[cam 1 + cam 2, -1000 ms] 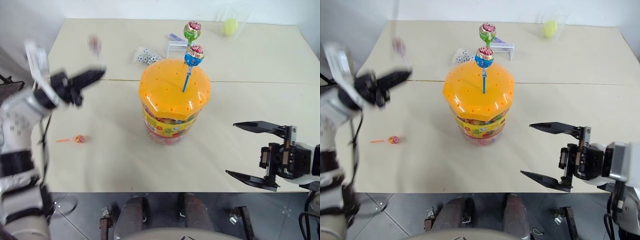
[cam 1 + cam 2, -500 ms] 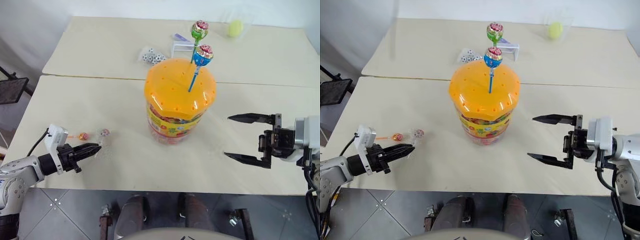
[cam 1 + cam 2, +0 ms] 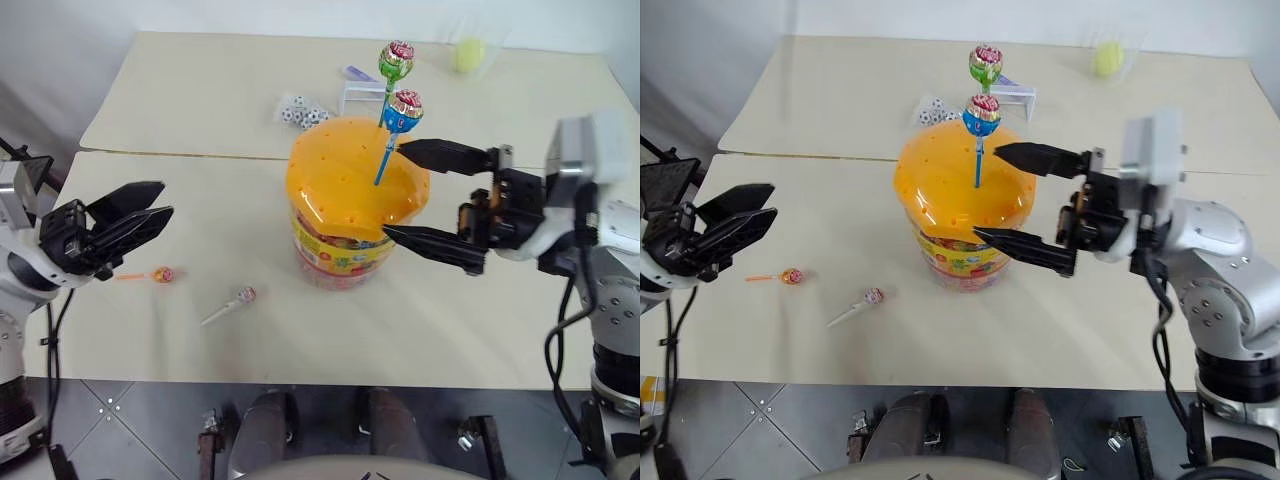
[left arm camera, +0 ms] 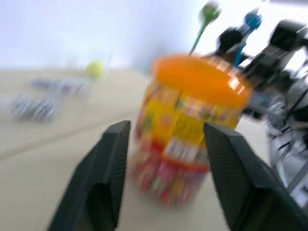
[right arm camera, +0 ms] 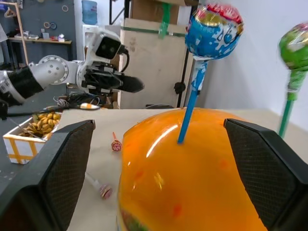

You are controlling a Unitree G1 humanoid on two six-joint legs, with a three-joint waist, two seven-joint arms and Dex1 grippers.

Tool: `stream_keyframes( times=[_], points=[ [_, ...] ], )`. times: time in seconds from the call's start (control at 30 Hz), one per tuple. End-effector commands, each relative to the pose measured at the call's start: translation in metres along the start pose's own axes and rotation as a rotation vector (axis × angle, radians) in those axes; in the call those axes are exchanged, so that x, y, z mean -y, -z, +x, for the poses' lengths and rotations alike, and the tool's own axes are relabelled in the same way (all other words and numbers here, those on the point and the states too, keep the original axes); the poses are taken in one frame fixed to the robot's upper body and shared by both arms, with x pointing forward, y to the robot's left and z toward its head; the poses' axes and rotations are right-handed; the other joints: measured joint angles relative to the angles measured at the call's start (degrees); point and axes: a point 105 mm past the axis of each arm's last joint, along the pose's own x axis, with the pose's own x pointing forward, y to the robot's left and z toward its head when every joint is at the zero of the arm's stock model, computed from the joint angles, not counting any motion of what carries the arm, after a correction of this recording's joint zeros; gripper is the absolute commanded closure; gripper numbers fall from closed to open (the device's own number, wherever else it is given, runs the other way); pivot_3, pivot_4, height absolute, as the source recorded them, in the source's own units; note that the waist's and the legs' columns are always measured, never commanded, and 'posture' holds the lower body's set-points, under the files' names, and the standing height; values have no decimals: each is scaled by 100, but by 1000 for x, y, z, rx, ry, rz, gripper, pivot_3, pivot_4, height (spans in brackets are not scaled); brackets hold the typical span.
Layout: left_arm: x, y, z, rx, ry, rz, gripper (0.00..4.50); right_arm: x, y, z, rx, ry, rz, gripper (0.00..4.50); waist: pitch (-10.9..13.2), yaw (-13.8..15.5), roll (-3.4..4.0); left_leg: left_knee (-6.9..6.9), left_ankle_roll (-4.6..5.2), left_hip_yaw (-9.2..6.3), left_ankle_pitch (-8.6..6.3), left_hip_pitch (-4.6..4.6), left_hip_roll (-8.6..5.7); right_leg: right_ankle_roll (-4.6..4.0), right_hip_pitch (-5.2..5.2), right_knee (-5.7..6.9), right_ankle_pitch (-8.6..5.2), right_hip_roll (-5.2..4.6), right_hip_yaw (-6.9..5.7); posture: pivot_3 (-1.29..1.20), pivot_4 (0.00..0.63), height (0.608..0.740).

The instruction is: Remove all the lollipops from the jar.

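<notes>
straddling the jar (image 3: pixel 345 215) lid, right gripper (image 3: pixel 432 205) gapes wide, lined up to pinch the blue lollipop (image 3: pixel 402 108); left gripper (image 3: pixel 130 213), part-open and empty, waits well off.

blue lollipop (image 5: pixel 213 30) stuck upright in orange jar lid (image 5: pixel 192 159), green lollipop (image 5: pixel 296 48) beside

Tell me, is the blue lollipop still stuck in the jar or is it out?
Still in. The blue lollipop stands upright, its stick poking into the jar's orange lid.
</notes>
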Motion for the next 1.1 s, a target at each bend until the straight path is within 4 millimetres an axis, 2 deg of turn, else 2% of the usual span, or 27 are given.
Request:
stream_keyframes(
  times=[0.03, 0.1, 0.13, 0.3, 0.47, 0.5, 0.6, 0.67, 0.77, 0.83, 0.9, 0.93, 1.0, 1.1],
  points=[
    [17, -10, 15, 37, 91, 35, 618, 4, -6, 15, -1, 24, -17, 185, 0, -24, 0, 0, 0, -1, 0, 0, 0, 0, 0, 0, 0, 3, -1, 0, 150, 740],
    [21, -18, 17, 111, 110, 122, 61, 7, -8, 19, 10, 28, -18, 589, 0, -65, -1, 1, -1, 0, 0, -1, 0, 0, 0, -2, 0, 15, 1, 0, 150, 740],
    [21, -19, 17, 117, 107, 114, 0, 8, -8, 19, 9, 27, -20, 954, 0, -68, -1, 1, -1, 2, 0, -1, -2, -1, 0, -4, 0, 19, 5, 0, 150, 740],
    [18, -26, 14, 163, 110, 96, 0, 11, -6, 17, 0, 25, -34, 2493, -2, -71, -4, 3, -6, 2, -3, -1, 4, -4, 0, -9, 2, 42, 10, 0, 150, 740],
    [21, -28, 18, 185, 163, 52, 0, 16, -11, 15, 54, 29, -43, 4260, -2, -72, -4, 5, -8, 3, -3, -1, 7, -5, 0, -9, 2, 48, 15, 0, 150, 740],
    [21, -28, 19, 183, 170, 51, 0, 16, -16, 14, 93, 28, -35, 4471, -2, -71, -4, 5, -8, 3, -3, -1, 8, -6, 0, -9, 3, 49, 16, 0, 150, 740],
    [17, -28, 19, 163, 189, 59, 0, 18, -49, -2, 336, 9, -4, 4471, -2, -66, -4, 7, -9, 5, -2, -1, 8, -7, 0, -9, 3, 50, 18, 0, 150, 740],
    [15, -27, 17, 131, 192, 78, 0, 27, -59, -15, 369, 62, 13, 4471, -2, -62, -4, 7, -9, 4, -3, -1, 8, -7, 0, -8, 3, 51, 16, 0, 150, 740],
    [12, -18, 14, 43, 209, 150, 0, 42, -59, -50, 251, 180, 21, 4471, -2, -46, -3, 6, -12, 8, -5, -3, 7, -7, 0, -11, 3, 52, 14, 0, 150, 740],
    [11, -10, 14, -25, 229, 199, 0, 54, -38, -86, 14, 300, 17, 4471, -2, 16, -4, 6, -12, 36, -7, -10, 6, -8, 0, -20, 3, 54, 8, 0, 150, 740],
    [15, 5, 17, -112, 290, 265, 0, 61, 21, -154, -468, 463, 11, 4471, -4, 83, -7, 4, -9, 49, -15, -15, 8, -8, 0, -38, 3, 58, 8, 0, 150, 740],
    [17, 10, 17, -138, 313, 285, 0, 58, 36, -175, -609, 483, 16, 4471, -6, 100, -9, 0, -7, 51, -18, -14, 7, -8, 0, -43, 3, 58, 8, 0, 150, 740],
    [19, 15, 19, -145, 330, 293, 0, 56, 52, -203, -740, 540, 41, 4471, -5, 75, -8, 0, -2, 74, -23, -14, 9, -7, 1, -60, 3, 58, 13, 0, 150, 740],
    [22, 17, 24, -112, 344, 294, 0, 51, 90, -247, -919, 636, 56, 4471, -4, -66, -2, 4, -1, 117, -21, 4, 18, -7, -1, -58, 3, 58, 37, 0, 150, 740]
  ],
)
